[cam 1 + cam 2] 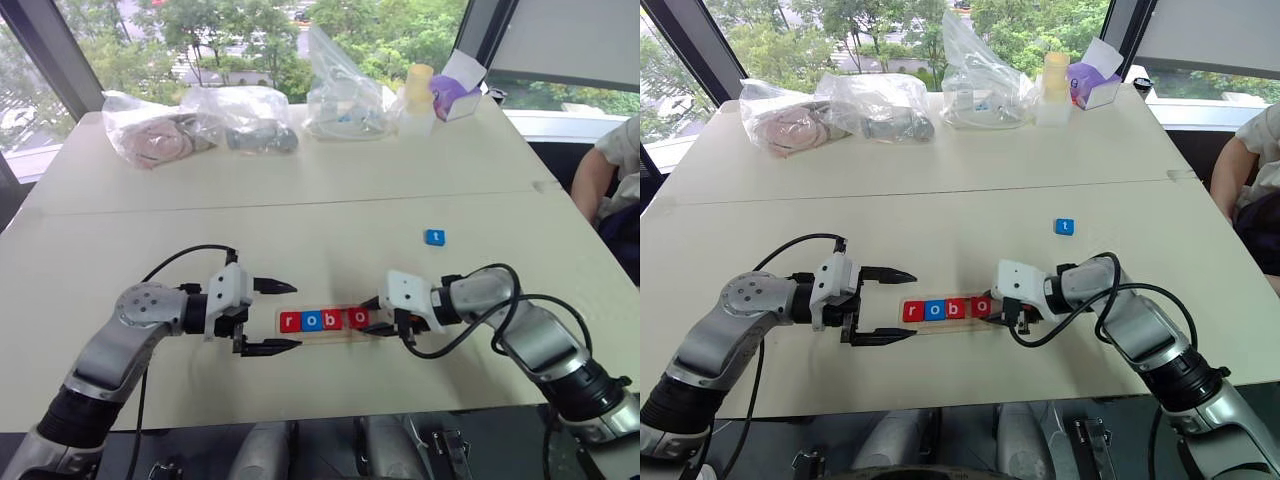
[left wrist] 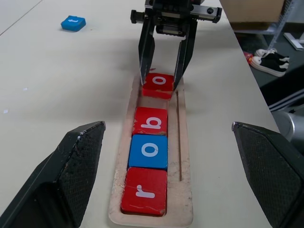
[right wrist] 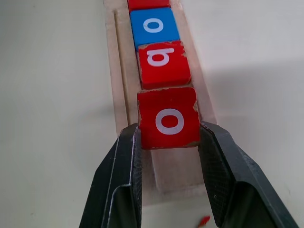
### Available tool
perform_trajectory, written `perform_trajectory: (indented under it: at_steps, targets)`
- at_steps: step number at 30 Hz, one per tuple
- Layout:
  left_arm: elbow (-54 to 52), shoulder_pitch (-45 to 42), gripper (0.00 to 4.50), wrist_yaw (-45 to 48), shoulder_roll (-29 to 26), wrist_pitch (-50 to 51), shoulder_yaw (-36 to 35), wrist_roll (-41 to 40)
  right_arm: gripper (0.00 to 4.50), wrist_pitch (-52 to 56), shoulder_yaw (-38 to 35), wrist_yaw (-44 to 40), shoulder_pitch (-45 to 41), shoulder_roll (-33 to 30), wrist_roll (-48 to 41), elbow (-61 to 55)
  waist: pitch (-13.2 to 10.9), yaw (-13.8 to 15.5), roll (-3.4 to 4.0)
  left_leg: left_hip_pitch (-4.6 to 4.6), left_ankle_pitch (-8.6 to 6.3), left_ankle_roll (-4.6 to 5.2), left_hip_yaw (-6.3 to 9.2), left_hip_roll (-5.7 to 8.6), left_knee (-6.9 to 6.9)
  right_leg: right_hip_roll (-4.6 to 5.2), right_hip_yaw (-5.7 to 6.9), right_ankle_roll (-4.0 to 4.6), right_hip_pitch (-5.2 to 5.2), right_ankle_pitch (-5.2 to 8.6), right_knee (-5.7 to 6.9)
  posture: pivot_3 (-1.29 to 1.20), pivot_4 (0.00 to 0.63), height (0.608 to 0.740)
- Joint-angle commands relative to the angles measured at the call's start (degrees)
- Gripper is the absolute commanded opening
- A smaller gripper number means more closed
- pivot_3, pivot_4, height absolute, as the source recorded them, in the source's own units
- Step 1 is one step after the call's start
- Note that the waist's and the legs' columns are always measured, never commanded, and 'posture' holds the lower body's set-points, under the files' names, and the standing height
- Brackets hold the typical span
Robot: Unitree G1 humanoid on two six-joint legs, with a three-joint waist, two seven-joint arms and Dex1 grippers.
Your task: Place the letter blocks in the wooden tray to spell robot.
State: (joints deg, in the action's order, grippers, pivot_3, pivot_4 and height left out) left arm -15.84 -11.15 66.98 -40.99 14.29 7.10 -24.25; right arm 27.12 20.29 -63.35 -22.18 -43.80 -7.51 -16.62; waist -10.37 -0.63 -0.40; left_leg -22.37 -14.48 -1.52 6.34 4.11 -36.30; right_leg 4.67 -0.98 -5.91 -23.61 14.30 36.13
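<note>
The wooden tray (image 1: 325, 337) lies near the table's front edge. In its slot, read from my left, sit a red r (image 1: 290, 322), a blue o (image 1: 311, 321) and a red b (image 1: 334, 320). My right gripper (image 3: 169, 129) is shut on a red o tile (image 2: 159, 81), gripping its two side edges right after the b, over the slot. Whether that tile rests on the slot floor I cannot tell. My left gripper (image 1: 296, 317) stands wide open and empty at the tray's left end. A blue t tile (image 1: 434, 237) lies loose on the table, farther back and to the right.
Along the far edge of the table stand clear plastic bags (image 1: 240, 118) with contents, a yellow-capped bottle (image 1: 417, 95) and a purple and white box (image 1: 458, 92). A person's arm (image 1: 600, 170) shows at the right edge. A seam (image 1: 300, 203) crosses the tabletop.
</note>
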Motion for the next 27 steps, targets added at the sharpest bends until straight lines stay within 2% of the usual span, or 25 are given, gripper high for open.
perform_trajectory:
  at_steps: [1,12,14,16,17,19,24,27]
  targets:
    - [-1.76,0.23,4.5,-0.44,-0.05,-0.83,-1.4,-0.35,1.11,-1.92,0.86,-0.11,-2.1,0.8,1.61,0.81,0.0,0.0,0.0,0.0,0.0,0.0,0.0,0.0,0.0,0.0,0.0,0.0,0.01,0.0,-0.01,0.0,0.15,0.74]
    - [-1.66,0.15,4.5,-0.69,-0.17,-0.94,-1.32,-0.38,1.11,-3.09,2.18,-1.53,-3.18,1.24,2.89,2.14,0.0,-0.02,0.0,0.0,0.0,0.0,0.01,0.01,0.0,-0.01,0.01,0.0,0.0,0.0,0.0,0.0,0.15,0.74]
    - [-1.64,0.0,4.5,-0.69,-0.13,-0.9,-1.28,-0.39,2.17,-2.79,2.18,-1.55,-3.47,1.56,2.89,2.17,0.0,-0.06,0.0,0.0,0.0,0.0,0.0,0.01,0.0,-0.01,0.01,0.0,0.0,0.0,0.0,0.0,0.15,0.74]
    - [-1.62,-0.03,4.5,-0.69,-0.1,-0.94,-1.23,-0.37,3.02,-2.69,2.22,-1.55,-3.62,1.76,2.96,2.24,0.0,-0.02,0.0,0.0,0.0,0.0,0.01,0.01,0.0,-0.02,0.01,0.0,0.0,0.0,0.01,0.0,0.15,0.74]
    - [-1.61,-0.03,4.5,-0.7,-0.07,-0.95,-1.2,-0.36,3.64,-2.72,2.25,-1.56,-3.64,1.82,3.03,2.3,0.0,-0.02,0.0,0.0,0.0,0.0,0.01,0.01,0.0,-0.02,0.02,0.0,0.0,0.0,0.01,0.0,0.15,0.74]
    - [-1.57,-0.03,4.5,-0.73,0.01,-1.04,-1.14,-0.31,4.46,-2.72,2.3,-1.6,-3.71,1.97,3.11,2.34,0.0,-0.02,0.0,0.0,0.0,0.0,0.01,0.01,0.0,-0.02,0.01,0.0,0.01,0.0,0.0,0.0,0.15,0.74]
    - [-1.68,0.3,4.5,-0.75,0.05,-1.28,-1.04,-0.19,4.46,-1.38,0.54,-1.12,-4.04,2.11,1.92,1.52,0.0,-0.01,0.0,0.0,0.0,0.0,0.01,0.01,0.0,-0.02,0.02,0.0,0.0,0.0,0.01,0.0,0.15,0.74]
    - [-1.84,0.54,4.5,-0.85,0.08,-1.37,-1.03,-0.17,4.46,2.48,-5.97,2.45,-5.87,2.89,-1.05,2.82,0.0,-0.06,0.0,0.0,0.0,0.0,0.01,0.01,0.0,-0.01,0.01,0.0,0.0,0.0,0.01,0.0,0.15,0.74]
